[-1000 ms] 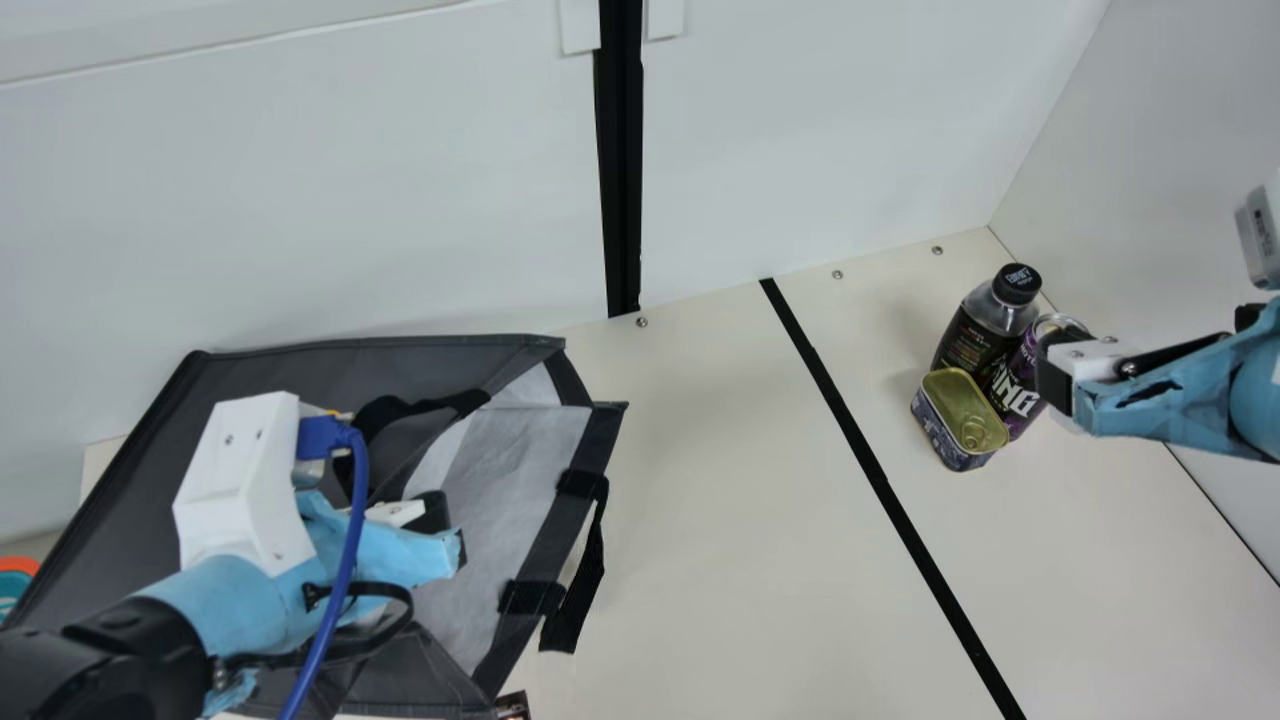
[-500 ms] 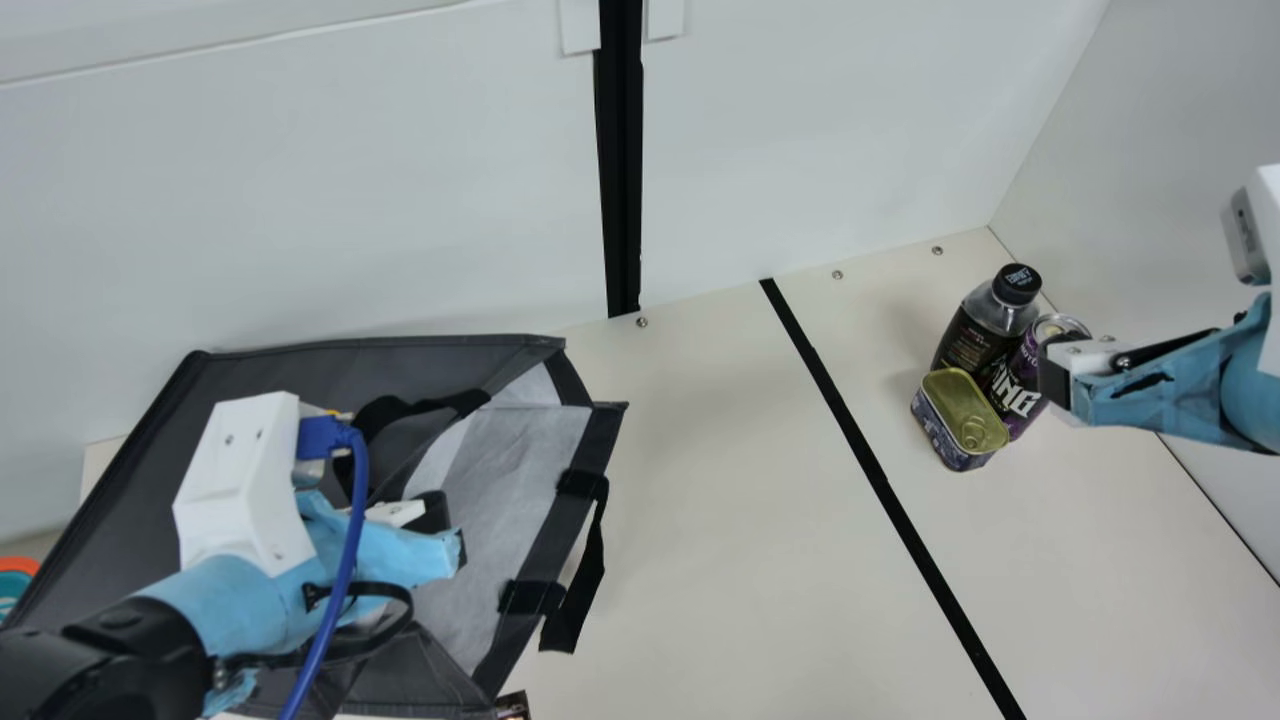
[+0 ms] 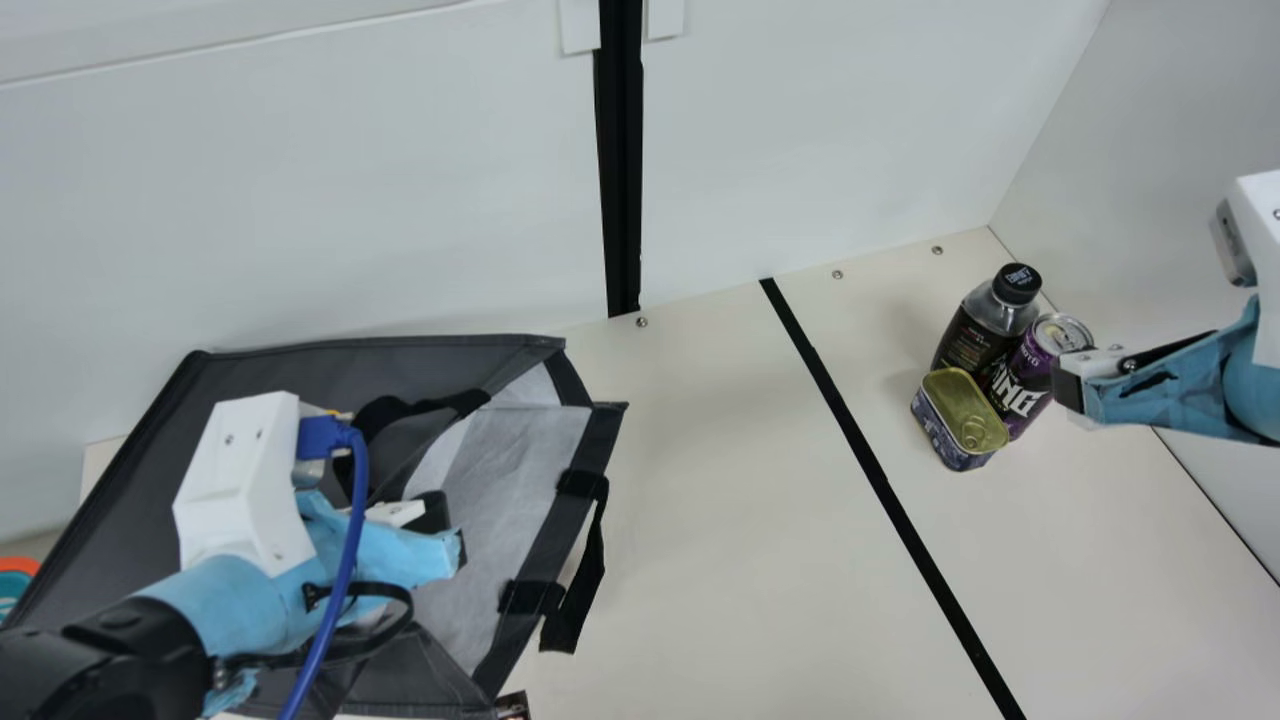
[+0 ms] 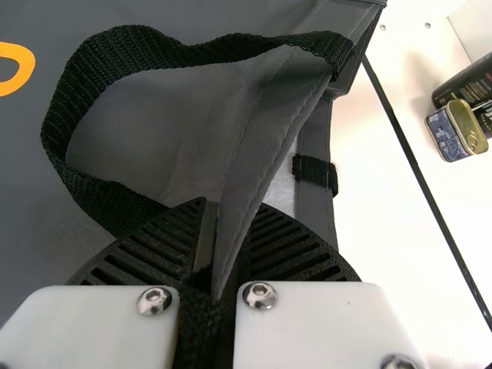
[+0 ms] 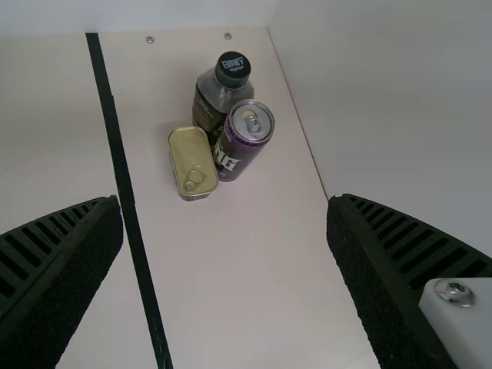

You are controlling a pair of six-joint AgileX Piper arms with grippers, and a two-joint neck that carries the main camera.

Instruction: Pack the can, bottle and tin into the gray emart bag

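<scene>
In the main view the gray bag [image 3: 300,370] lies on its side at the left, its mouth facing right. My left gripper [image 3: 450,535] is at that mouth; in the left wrist view the left gripper [image 4: 223,246] is shut on the bag's rim [image 4: 265,154]. My right gripper [image 3: 1070,388], beside the can at the right, stands wide open with nothing held, as the right gripper [image 5: 224,223] in the right wrist view confirms. The bottle [image 3: 985,320], purple can [image 3: 1025,375] and gold-lidded tin [image 3: 960,415] stand close together; the can is right of the tin.
A black tape line [image 3: 870,460] crosses the cream table [image 3: 730,520] between bag and items. White walls stand behind and at the right [image 3: 1150,180]. An orange and teal object [image 3: 15,580] is at the far left edge.
My right gripper has shifted slightly, first up and left, then back right, uncovering more of the can. The left arm, bag and three items have stayed still.
</scene>
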